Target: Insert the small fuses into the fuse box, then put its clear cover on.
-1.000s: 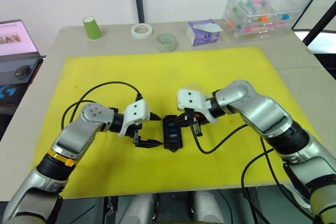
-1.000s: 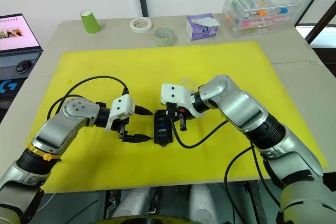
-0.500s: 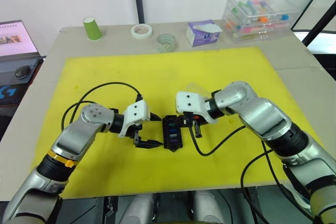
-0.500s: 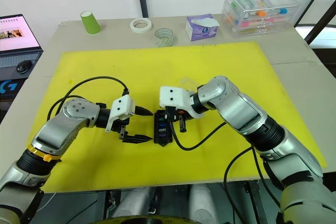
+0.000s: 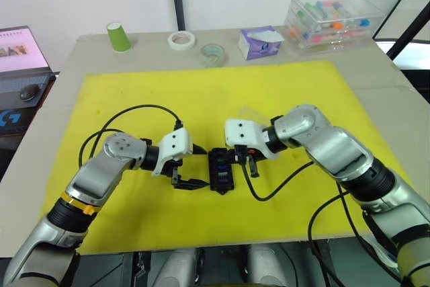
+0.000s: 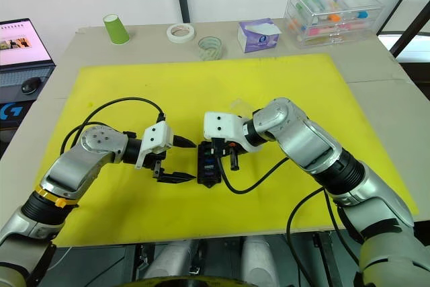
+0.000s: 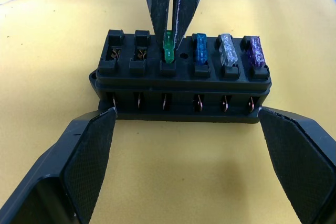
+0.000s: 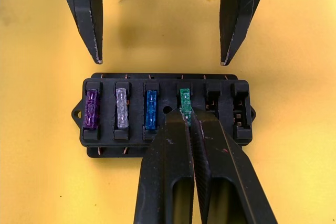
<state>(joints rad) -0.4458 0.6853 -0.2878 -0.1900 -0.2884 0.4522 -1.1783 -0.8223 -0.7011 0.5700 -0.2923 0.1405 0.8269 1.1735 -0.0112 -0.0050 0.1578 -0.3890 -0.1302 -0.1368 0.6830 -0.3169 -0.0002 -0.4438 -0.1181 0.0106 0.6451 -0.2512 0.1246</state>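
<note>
— Desk (image 5: 60,92) first, then the yellow mat (image 5: 222,92) over it: what sits mid-mat?

— Fuse box (image 6: 207,164), flat on the mat between the two arms, slots up. That puts either tool within reach of it.

— And the left tool (image 6: 176,161)?

— Spread wide and empty, one finger either side of the box's long face, just short of touching in the left wrist view. My guess is it stands ready to brace the box against the push.

— Right tool (image 8: 187,120)?

— Pinched nearly closed on the green fuse (image 8: 184,99), holding it by its top edge so the blades can go down into the fourth slot. It looks partly seated, not flush.

— What else is in?

— Purple fuse (image 8: 91,115), clear fuse (image 8: 122,114) and blue fuse (image 8: 151,109), side by side. Two end slots are bare. I can't pick out the cover for certain.
</note>
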